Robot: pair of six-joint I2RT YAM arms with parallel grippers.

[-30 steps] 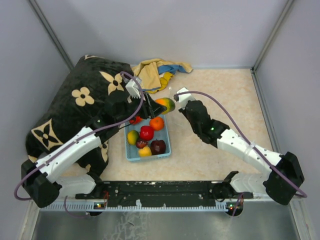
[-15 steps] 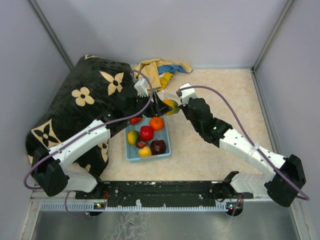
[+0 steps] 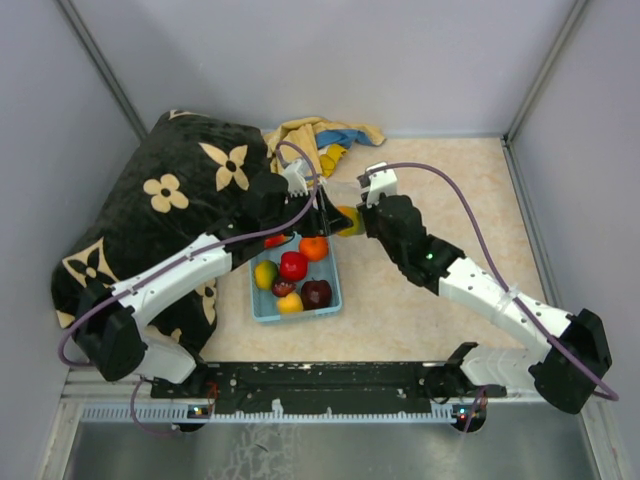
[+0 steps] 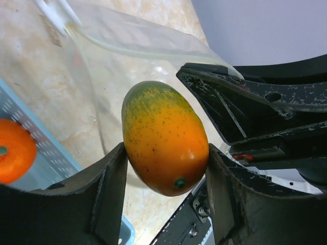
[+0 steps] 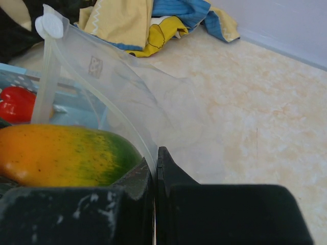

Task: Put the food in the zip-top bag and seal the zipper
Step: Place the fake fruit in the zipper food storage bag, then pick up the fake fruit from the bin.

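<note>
My left gripper (image 3: pixel 335 217) (image 4: pixel 166 153) is shut on an orange-and-green toy mango (image 3: pixel 351 219) (image 4: pixel 163 138) and holds it at the mouth of the clear zip-top bag (image 4: pixel 138 76) (image 5: pixel 127 102). My right gripper (image 3: pixel 362 205) (image 5: pixel 156 158) is shut on the bag's whitish zipper rim (image 5: pixel 45 76) (image 4: pixel 148 50) and holds the bag up, just right of the mango (image 5: pixel 66 153). More fruits lie in the light-blue basket (image 3: pixel 262 305): an orange (image 3: pixel 314 247) (image 4: pixel 15 150), a red one (image 3: pixel 293 265), a yellow-green one (image 3: pixel 265 273), a maroon one (image 3: pixel 317 292) and a yellow one (image 3: pixel 290 303).
A big black cushion with cream flowers (image 3: pixel 170 195) fills the left side, under my left arm. A yellow-and-blue cloth (image 3: pixel 320 140) (image 5: pixel 127 25) lies at the back, behind the bag. Grey walls close in the back and both sides.
My left gripper has carried the mango a little right and down, at the bag's mouth. My right gripper has shifted slightly back with the bag.
</note>
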